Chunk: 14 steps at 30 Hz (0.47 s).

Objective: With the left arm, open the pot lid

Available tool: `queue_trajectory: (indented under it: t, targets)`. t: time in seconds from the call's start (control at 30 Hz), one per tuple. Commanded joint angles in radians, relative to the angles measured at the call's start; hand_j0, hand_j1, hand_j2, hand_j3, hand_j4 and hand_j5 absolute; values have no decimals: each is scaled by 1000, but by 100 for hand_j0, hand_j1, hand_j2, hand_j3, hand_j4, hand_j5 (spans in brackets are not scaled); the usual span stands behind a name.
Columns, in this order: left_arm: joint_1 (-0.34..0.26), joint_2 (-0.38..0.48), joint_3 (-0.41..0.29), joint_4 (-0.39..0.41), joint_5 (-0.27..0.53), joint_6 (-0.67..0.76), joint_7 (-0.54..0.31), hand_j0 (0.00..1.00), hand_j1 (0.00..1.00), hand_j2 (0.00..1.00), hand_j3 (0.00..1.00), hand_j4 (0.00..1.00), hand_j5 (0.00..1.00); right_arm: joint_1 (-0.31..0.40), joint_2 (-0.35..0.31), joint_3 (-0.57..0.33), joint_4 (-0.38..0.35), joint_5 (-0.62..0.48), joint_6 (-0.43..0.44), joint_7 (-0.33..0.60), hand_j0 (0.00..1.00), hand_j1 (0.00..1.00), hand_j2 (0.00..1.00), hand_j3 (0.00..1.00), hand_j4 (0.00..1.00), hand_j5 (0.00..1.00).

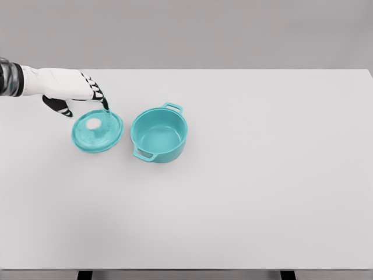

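Lid (97, 132) flat on the table (262, 192), just left of the open pot (159, 134); left hand (73, 90) above its far rim, fingers released.

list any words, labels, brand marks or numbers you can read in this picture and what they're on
None: no readable text, number or sign shows in the head view.
The teal pot is plain inside and out.
The teal lid, lying on the white table left of the pot, has only a white knob.
The left hand has dark patches, not lettering.
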Motion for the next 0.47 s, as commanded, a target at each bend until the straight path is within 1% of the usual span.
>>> queue_trajectory:
  t: [0.0, 0.07, 0.1, 0.13, 0.2, 0.23, 0.27, 0.33, 0.43]
  targets:
    - [2, 2, 1, 3, 12, 2, 0, 100, 100, 100, 100, 100, 100, 0, 0, 0, 0, 0, 0, 0, 100, 100, 100, 100, 100, 100]
    - [8, 3, -1, 4, 21, 2, 0, 100, 100, 100, 100, 100, 100, 0, 0, 0, 0, 0, 0, 0, 100, 100, 100, 100, 100, 100]
    - [12, 5, 3, 26, 30, 2, 0, 100, 100, 100, 100, 100, 100, 0, 0, 0, 0, 0, 0, 0, 100, 100, 100, 100, 100, 100]
    - [12, 18, 4, 88, 88, 2, 0, 100, 100, 100, 100, 100, 100, 0, 0, 0, 0, 0, 0, 0, 100, 100, 100, 100, 100, 100]
    - [14, 18, 18, 272, 229, 2, 0, 100, 100, 100, 100, 100, 100, 0, 0, 0, 0, 0, 0, 0, 100, 100, 100, 100, 100, 100]
    - [14, 15, 44, 344, 249, 2, 0, 100, 100, 100, 100, 100, 100, 0, 0, 0, 0, 0, 0, 0, 100, 100, 100, 100, 100, 100]
    - [14, 12, 59, 386, 249, 2, 0, 100, 100, 100, 100, 100, 100, 0, 0, 0, 0, 0, 0, 0, 100, 100, 100, 100, 100, 100]
    - [14, 12, 59, 405, 248, 2, 0, 100, 100, 100, 100, 100, 100, 0, 0, 0, 0, 0, 0, 0, 100, 100, 100, 100, 100, 100]
    - [29, 9, 59, 403, 249, 2, 0, 100, 100, 100, 100, 100, 100, 0, 0, 0, 0, 0, 0, 0, 100, 100, 100, 100, 100, 100]
